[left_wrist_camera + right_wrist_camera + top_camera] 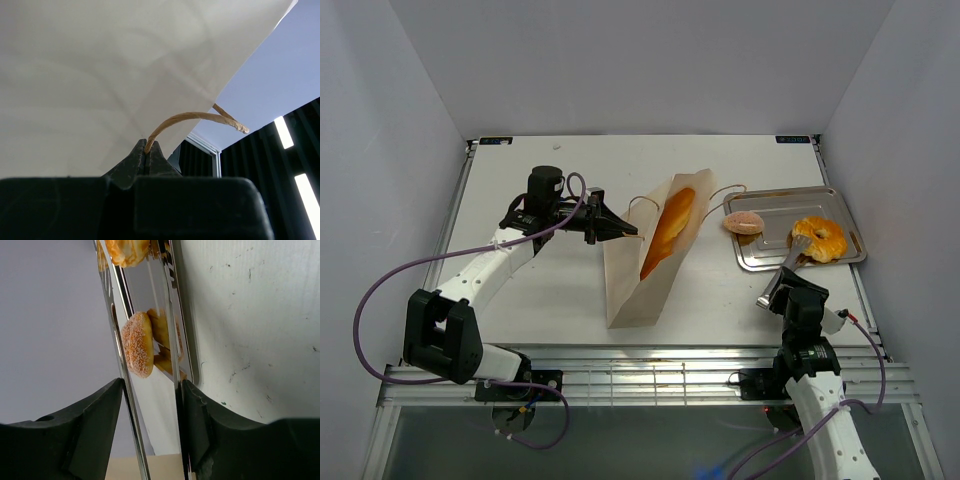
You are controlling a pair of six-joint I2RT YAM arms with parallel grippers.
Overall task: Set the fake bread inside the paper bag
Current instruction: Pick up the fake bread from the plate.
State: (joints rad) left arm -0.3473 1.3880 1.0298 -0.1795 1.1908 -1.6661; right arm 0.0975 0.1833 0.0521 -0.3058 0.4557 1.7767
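Observation:
The tan paper bag [638, 285] stands tilted at the table's middle, and a long golden baguette [667, 232] pokes out of its mouth. My left gripper [623, 231] is shut on the bag's cord handle [186, 118], with the bag's wall [100, 75] filling the left wrist view. My right gripper [778, 290] is closing on metal tongs [790, 262], whose two arms [116, 325] run between its fingers. The tongs' tips reach the ring-shaped bun [819, 238] on the tray. A pinkish round bun [744, 222] [137, 344] rests at the tray's left rim.
A shallow silver tray [840, 205] lies at the right of the table, close to the right edge. The bag's other cord handle [728, 190] loops toward the tray. The left arm's purple cable [400, 275] trails over the table's near left.

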